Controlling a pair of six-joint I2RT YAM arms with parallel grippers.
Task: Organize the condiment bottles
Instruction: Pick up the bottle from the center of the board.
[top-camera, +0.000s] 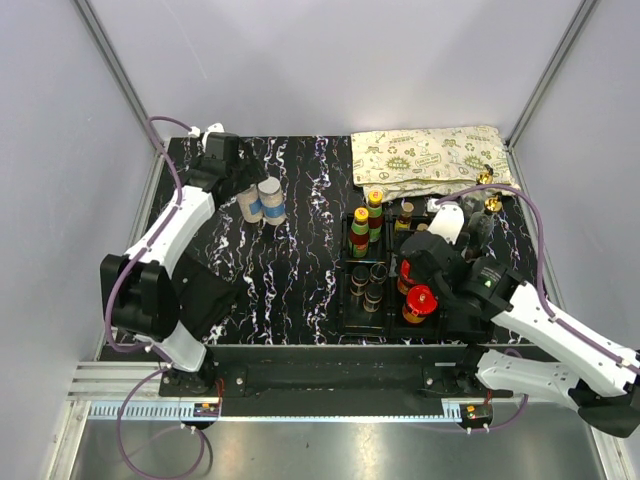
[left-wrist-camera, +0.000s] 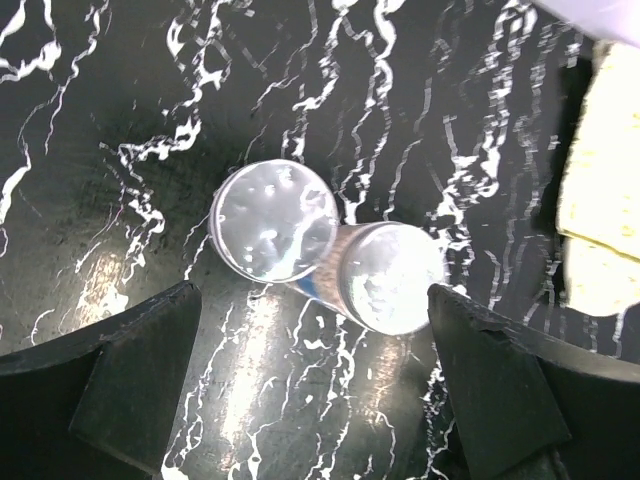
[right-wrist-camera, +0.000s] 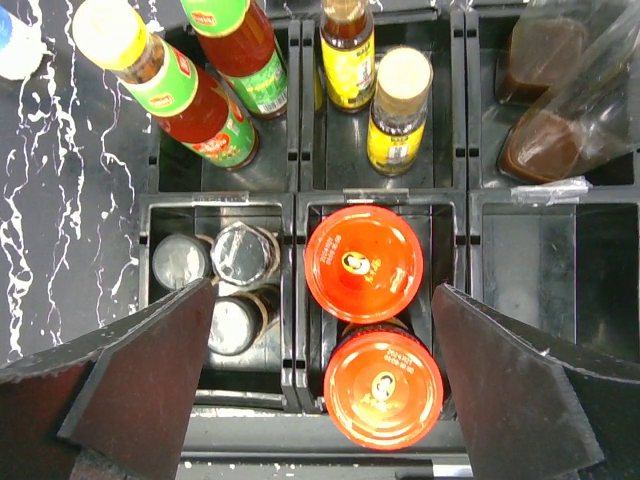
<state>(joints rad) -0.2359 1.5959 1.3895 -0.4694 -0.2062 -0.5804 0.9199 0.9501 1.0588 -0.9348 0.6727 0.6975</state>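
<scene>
Two grey-lidded shakers (top-camera: 250, 203) (top-camera: 271, 200) stand side by side on the black marbled mat at the back left. My left gripper (top-camera: 238, 183) hovers over them, open; in the left wrist view the shakers (left-wrist-camera: 275, 220) (left-wrist-camera: 390, 277) lie just ahead of its spread fingers (left-wrist-camera: 130, 370). My right gripper (right-wrist-camera: 322, 290) hangs open above the black tray (right-wrist-camera: 298, 200), straddling two red-lidded jars (right-wrist-camera: 363, 263) (right-wrist-camera: 383, 388). To their left stand three black-capped bottles (right-wrist-camera: 245, 257). Behind are two yellow-capped sauces and two yellow-labelled bottles (right-wrist-camera: 400, 90).
A patterned cloth (top-camera: 420, 155) lies at the back right, with two gold-spouted glass bottles (top-camera: 487, 178) (top-camera: 492, 203) at its near right edge. Bagged brown sachets (right-wrist-camera: 545, 90) fill the tray's far right compartment; the one nearer (right-wrist-camera: 555, 270) holds nothing.
</scene>
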